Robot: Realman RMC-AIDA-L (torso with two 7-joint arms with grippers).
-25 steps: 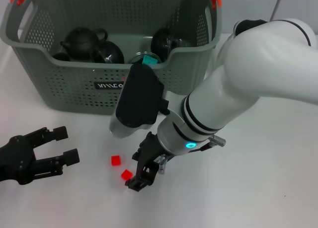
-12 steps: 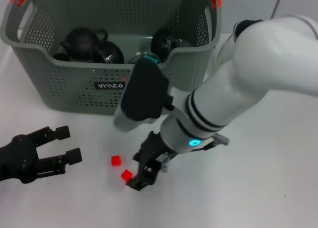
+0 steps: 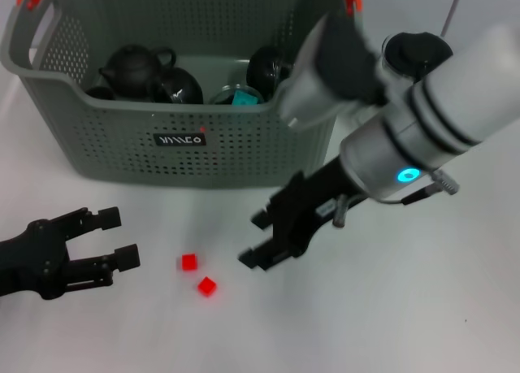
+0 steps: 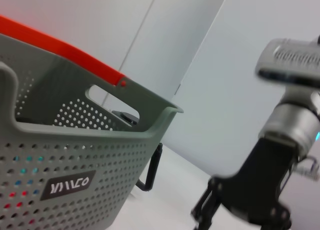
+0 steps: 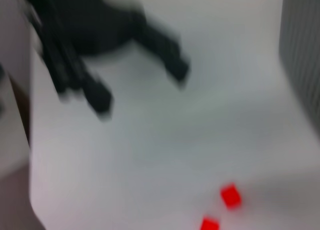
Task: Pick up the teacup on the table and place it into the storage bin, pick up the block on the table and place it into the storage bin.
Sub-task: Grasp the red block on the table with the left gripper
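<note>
Right tool (image 3: 258, 237): open, empty, above worktop (image 3: 406, 308) | red blocks (image 3: 207, 287): small, light, rigid; pinch opposite flat faces | left tool (image 3: 114, 239): open, idle

storage bin (image 3: 122, 137) top cut off | right wrist view blurred

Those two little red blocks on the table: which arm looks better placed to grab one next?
Probably the right. The right gripper hangs open just beside the red blocks, fingers pointing toward them. The left gripper is also open but sits farther off, higher above the table. Both blocks lie free in front of the storage bin.
</note>
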